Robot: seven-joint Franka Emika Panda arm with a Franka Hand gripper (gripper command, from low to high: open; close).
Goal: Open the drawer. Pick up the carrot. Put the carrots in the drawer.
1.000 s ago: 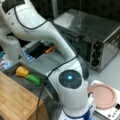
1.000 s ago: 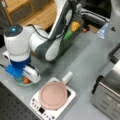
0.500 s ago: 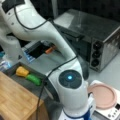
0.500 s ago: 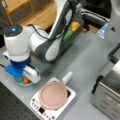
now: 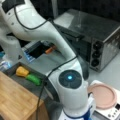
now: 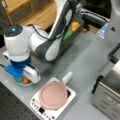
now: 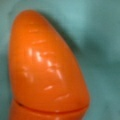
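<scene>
One carrot (image 7: 47, 67) fills our wrist view, lying on a teal surface right under the pincer; the pincer itself doesn't show there, but it is open. We judge the carrot light, stiff and glossy-slippery, best gripped across its thick middle.

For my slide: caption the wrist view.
Close-up of the orange carrot filling the frame against a teal surface; no gripper visible.

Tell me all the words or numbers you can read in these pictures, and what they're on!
There are none that can be read.
Small marks on the white cooker's panel under the pink pan: too blurred to read.
The toaster oven knobs: no readable markings.
The carrot, filling the wrist view: no writing.
The gripper: no readable writing.
</scene>
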